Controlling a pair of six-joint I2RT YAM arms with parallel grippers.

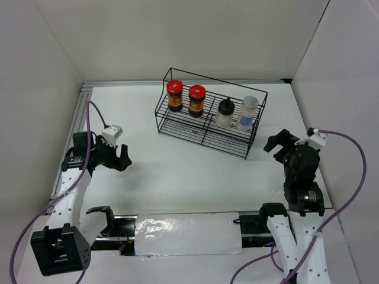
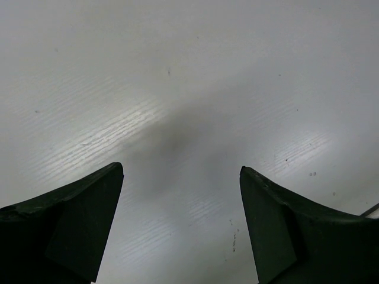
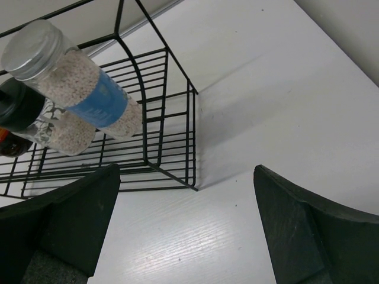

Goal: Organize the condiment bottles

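All the condiment bottles stand in a row on the upper shelf of a black wire rack [image 1: 204, 127]. From the left: two dark jars with red lids [image 1: 174, 95] [image 1: 196, 100], a clear bottle with a black cap [image 1: 224, 113], and a whitish bottle with a pale cap [image 1: 247, 112]. The right wrist view shows the whitish bottle [image 3: 83, 94], blue-labelled, the black-capped one [image 3: 26, 115] and the rack's corner [image 3: 190, 139]. My right gripper [image 1: 279, 144] [image 3: 186, 228] is open and empty, just right of the rack. My left gripper [image 1: 117, 158] [image 2: 180, 228] is open and empty over bare table at the left.
White walls enclose the table on three sides. A metal rail [image 1: 71, 139] runs along the left edge. A foil-covered strip [image 1: 186, 234] lies between the arm bases at the near edge. Purple cables [image 1: 349, 183] loop beside each arm.
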